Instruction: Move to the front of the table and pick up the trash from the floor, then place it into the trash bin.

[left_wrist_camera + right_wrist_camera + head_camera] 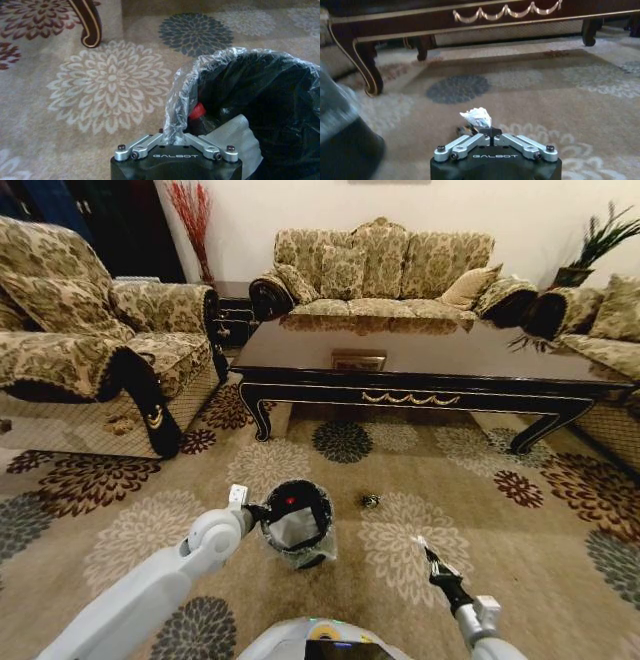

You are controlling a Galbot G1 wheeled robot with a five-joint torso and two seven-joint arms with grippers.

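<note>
While the left gripper pinches the clear crinkly liner at the rim of the small round black trash bin, holding it off the flower-patterned beige carpet, the right gripper is closed on a crumpled white paper scrap. Just beyond its tips lies what seems to be a small greyish wad, half hidden in the right wrist view. Farther ahead stands the long dark glossy coffee table, its top cut off in the right wrist view.
</note>
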